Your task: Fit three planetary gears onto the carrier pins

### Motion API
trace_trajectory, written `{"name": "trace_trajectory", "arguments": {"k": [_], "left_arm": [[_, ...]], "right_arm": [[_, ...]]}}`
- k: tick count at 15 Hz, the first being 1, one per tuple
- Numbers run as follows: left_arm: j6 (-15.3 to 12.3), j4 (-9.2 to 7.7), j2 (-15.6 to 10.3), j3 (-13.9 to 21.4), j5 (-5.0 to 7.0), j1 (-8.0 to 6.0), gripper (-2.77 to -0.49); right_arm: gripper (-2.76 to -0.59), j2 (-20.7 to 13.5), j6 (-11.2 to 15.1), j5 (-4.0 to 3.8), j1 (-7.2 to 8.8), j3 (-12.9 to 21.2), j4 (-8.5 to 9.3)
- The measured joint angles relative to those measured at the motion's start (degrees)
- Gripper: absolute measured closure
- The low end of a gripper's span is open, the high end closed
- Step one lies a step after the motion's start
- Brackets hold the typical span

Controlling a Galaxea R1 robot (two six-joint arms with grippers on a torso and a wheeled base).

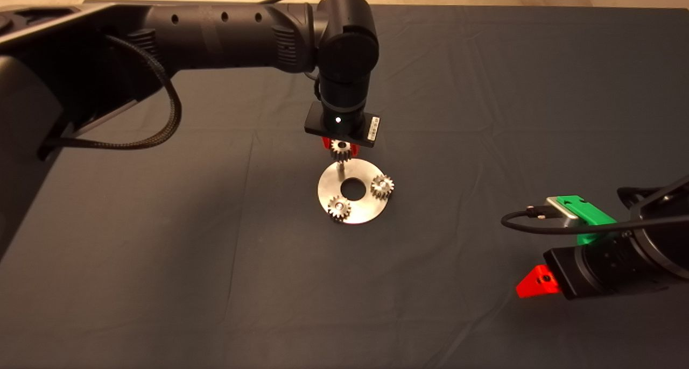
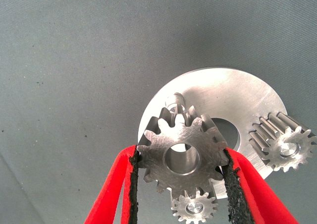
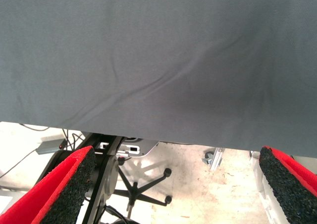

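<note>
The shiny silver disc (image 1: 358,211) lies mid-mat with a round centre hole. Two planetary gears sit on its pins: one at the front left (image 1: 339,207), one at the right (image 1: 381,186). The third pin (image 1: 340,170) at the disc's far side stands bare. My left gripper (image 1: 339,149) is shut on the third gear (image 1: 339,149) and holds it just above that pin. In the left wrist view the held gear (image 2: 181,157) sits between the black pads (image 2: 231,187), with the bare pin (image 2: 174,101) behind it and one seated gear in front of it and the other to the right. My right gripper (image 1: 538,283) is parked at the lower right, open.
The dark mat (image 1: 161,250) has creases. The right wrist view looks past the mat's edge (image 3: 148,135) at the floor, with an office chair base (image 3: 143,184) and cables.
</note>
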Motion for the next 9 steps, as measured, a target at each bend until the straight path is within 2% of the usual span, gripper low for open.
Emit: {"name": "trace_trajectory", "arguments": {"k": [4, 9], "left_arm": [[0.0, 0.02, 0.0, 0.0, 0.00, 0.17, -0.93], [0.7, 0.05, 0.0, 0.0, 0.05, 2.45, -0.93]], "right_arm": [[-2.47, -0.2, 0.0, -0.02, 0.00, 0.0, 0.00], [-2.47, -0.3, 0.0, -0.05, -0.18, 0.0, -0.02]]}}
